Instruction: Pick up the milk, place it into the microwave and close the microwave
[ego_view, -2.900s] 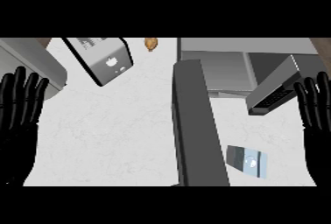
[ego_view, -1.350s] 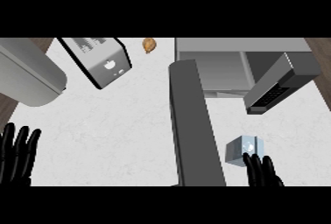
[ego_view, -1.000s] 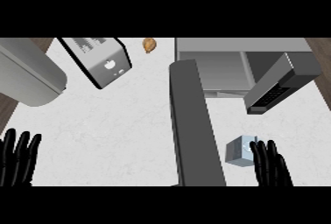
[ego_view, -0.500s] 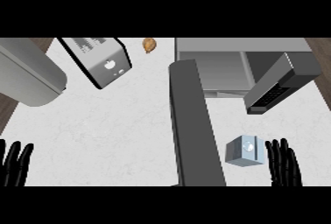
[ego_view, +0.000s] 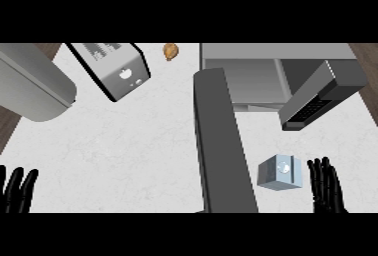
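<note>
The milk (ego_view: 280, 172) is a small pale blue carton standing on the white counter at the lower right. My right hand (ego_view: 325, 187) is just to its right, fingers straight and open, a small gap away from the carton. The microwave (ego_view: 277, 75) stands at the top right with its cavity showing; its door (ego_view: 221, 145) is swung wide open and runs down the middle of the view, to the left of the milk. My left hand (ego_view: 16, 191) shows open at the lower left corner, fingers up.
A dark control panel block (ego_view: 321, 97) sits to the right of the microwave's cavity. A toaster-like appliance (ego_view: 111, 67) and a grey cylinder (ego_view: 33, 87) stand at the top left. A small brown item (ego_view: 170, 50) lies at the back edge.
The view shifted early on. Since then my right hand has moved from below the milk to its right side. My left hand has sunk lower at the left corner. The milk has stayed put.
</note>
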